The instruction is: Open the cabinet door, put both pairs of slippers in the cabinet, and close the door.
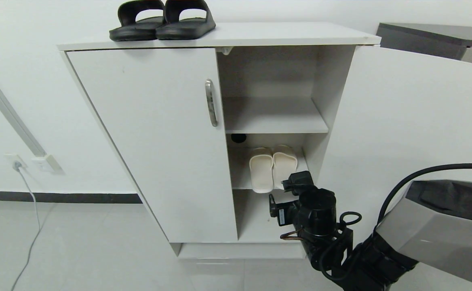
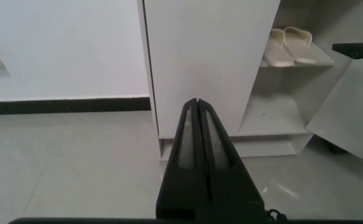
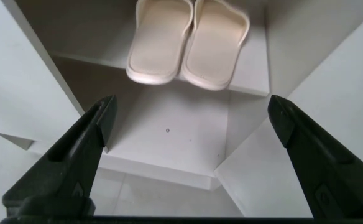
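Inside, two white slippers (image 1: 271, 169); atop the cabinet (image 1: 147, 141), two black slippers (image 1: 161, 27).

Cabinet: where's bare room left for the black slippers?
Upper shelf is bare, between the closed left door and the right side wall. Bottom compartment floor is bare too. Middle shelf is crowded: white slippers fill most of its width, ends overhanging the front edge, open right end effector just in front.

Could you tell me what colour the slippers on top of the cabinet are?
Those slippers are black, clearest in the head view.
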Controlling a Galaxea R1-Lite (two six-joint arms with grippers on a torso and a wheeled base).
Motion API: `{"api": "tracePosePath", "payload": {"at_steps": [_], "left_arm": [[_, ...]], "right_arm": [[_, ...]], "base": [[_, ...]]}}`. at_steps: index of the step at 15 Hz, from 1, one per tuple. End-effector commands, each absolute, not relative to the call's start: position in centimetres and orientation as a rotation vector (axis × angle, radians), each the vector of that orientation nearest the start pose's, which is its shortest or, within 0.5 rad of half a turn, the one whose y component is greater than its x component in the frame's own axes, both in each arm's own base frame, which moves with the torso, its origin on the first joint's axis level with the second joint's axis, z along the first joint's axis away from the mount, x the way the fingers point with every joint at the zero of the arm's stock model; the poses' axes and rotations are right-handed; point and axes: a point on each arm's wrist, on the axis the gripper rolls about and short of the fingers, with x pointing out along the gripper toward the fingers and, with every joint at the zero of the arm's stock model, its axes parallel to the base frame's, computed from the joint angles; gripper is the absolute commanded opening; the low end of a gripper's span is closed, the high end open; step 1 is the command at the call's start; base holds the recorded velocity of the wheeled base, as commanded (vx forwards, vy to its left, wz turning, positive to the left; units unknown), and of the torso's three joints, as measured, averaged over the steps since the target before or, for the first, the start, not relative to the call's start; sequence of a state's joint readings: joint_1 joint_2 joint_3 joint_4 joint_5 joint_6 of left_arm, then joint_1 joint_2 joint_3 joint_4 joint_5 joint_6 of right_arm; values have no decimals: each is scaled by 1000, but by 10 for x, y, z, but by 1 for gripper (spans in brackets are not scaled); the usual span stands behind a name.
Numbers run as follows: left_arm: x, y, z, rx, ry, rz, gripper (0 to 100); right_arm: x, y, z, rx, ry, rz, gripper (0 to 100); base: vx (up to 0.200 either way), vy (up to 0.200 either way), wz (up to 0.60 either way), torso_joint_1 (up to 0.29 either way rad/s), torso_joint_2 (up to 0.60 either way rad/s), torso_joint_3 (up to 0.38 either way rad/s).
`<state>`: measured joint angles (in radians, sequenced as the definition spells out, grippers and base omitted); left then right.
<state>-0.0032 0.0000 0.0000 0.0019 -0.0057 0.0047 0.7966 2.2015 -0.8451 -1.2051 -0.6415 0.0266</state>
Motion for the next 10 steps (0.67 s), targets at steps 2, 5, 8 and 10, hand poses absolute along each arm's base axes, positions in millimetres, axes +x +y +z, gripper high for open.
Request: {"api": "tracePosePath", "payload": {"at_steps": [2,5,8,10], "left_arm": [[-23,0,75,5,3,-9,0],[-23,0,75,3,3,-5,0],[-23,0,75,3,3,-5,0],[-23,0,75,3,3,-5,0]], "right_arm": [[281,264,71,-80,119,146,100],[281,264,71,-77,113,146,100],[280,264,67,-85,122,146,100],[281,264,66,-81,114,144,100]], "base": [[0,0,0,-2,0,156],[0,0,0,1,1,24],[0,0,0,0,0,0],[0,0,0,0,0,0]]}}
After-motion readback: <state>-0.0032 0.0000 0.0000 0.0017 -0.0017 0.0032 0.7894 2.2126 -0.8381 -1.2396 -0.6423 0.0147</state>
